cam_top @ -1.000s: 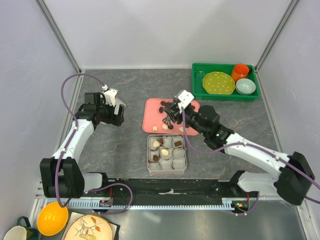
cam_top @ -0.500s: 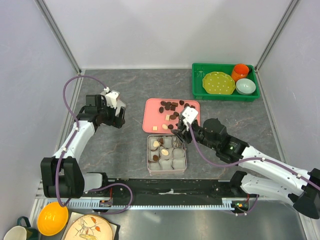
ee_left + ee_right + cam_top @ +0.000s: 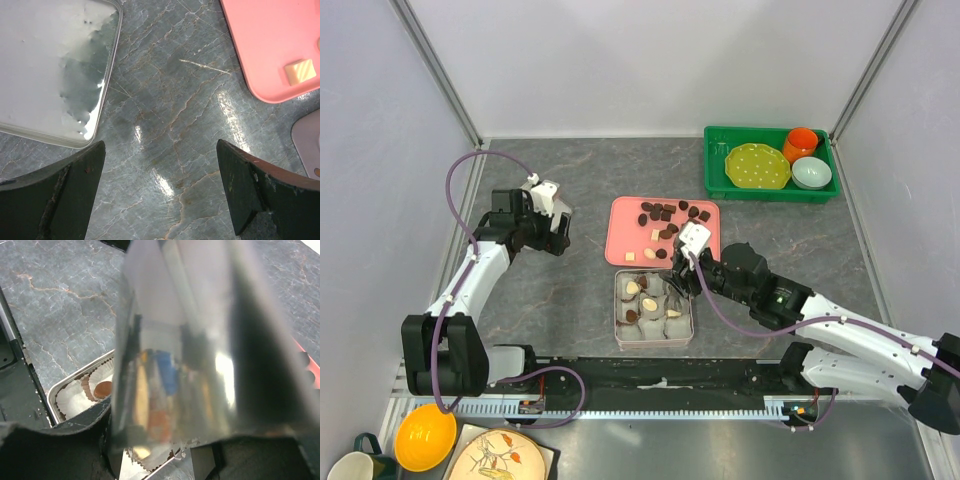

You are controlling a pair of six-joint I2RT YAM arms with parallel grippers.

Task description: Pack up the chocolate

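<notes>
Nearest us, at lower centre of the overhead view, the metal tin (image 3: 616, 322) holds white paper cups (image 3: 676, 326), several already filled with chocolate (image 3: 647, 304), dark and cream. The right gripper (image 3: 678, 278) now hangs over the tin's upper right corner. A second ago it was out over the pink tray (image 3: 625, 225) among the loose pieces, and it has since drawn back toward us. We read that as a piece being brought in for a cup. We cannot tell whether its pincer is clenched or what it carries, because a blurred shiny surface fills its wrist view, with only a corner of the tin and one brown piece (image 3: 103, 388) showing at lower left. Beyond the tin, about a dozen pieces (image 3: 663, 212) wait on the pink tray, so much packing remains. At mid-left the left gripper (image 3: 558, 232) has hardly moved; its jaws are spread and empty above bare tabletop between a shiny lid (image 3: 45, 65) and the tray. Farthest, at upper right, sits a green bin (image 3: 715, 180)
</notes>
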